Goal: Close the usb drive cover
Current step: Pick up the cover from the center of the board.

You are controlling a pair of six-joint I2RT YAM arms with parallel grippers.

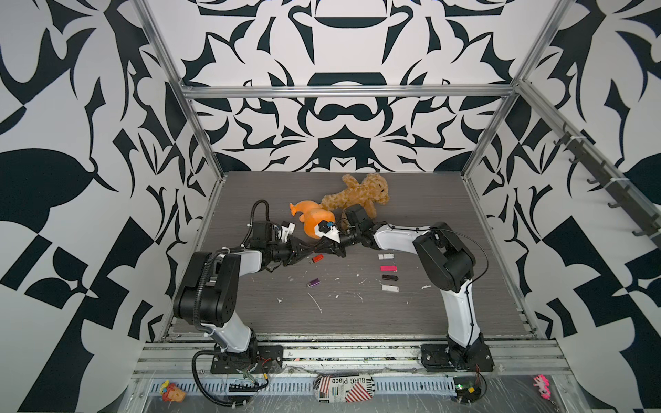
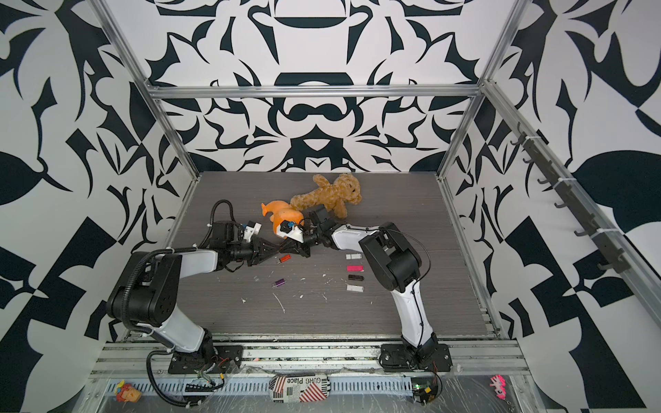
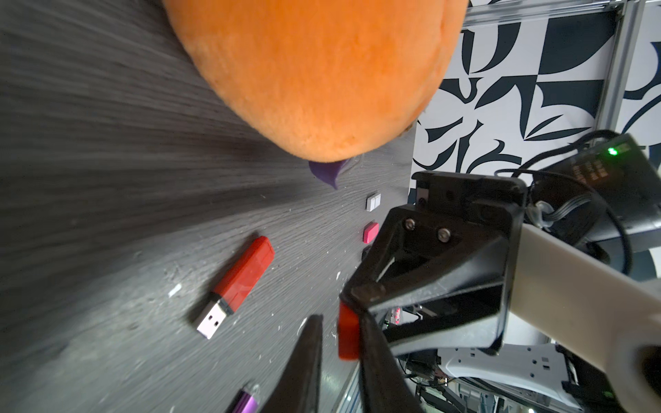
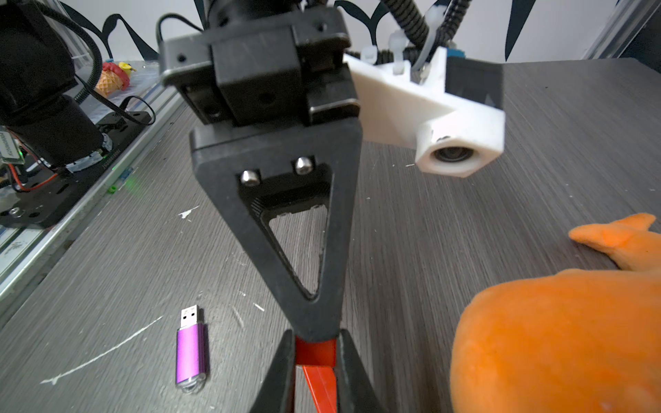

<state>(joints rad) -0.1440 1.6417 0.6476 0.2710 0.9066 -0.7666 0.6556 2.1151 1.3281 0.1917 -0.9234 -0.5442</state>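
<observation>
A red usb drive [image 1: 316, 259] [image 3: 240, 282] lies on the grey table with its metal plug bare. Its red cover [image 3: 348, 332] [image 4: 316, 352] is off the drive, a little above the table. My right gripper [image 4: 316, 339] [image 1: 318, 246] is shut on the cover. My left gripper [image 3: 332, 329] [image 1: 312, 249] meets it tip to tip. Its jaws straddle the cover: one finger lies against it and the other finger [image 3: 307, 357] stands a small gap away. In both top views the cover is hidden behind the gripper tips.
An orange plush [image 1: 314, 218] lies just behind the grippers, with a brown teddy bear [image 1: 357, 195] beyond it. A purple usb drive [image 1: 313, 283] [image 4: 191, 354] with a bare plug sits nearer the front. Several capped drives [image 1: 388, 268] line up at the right.
</observation>
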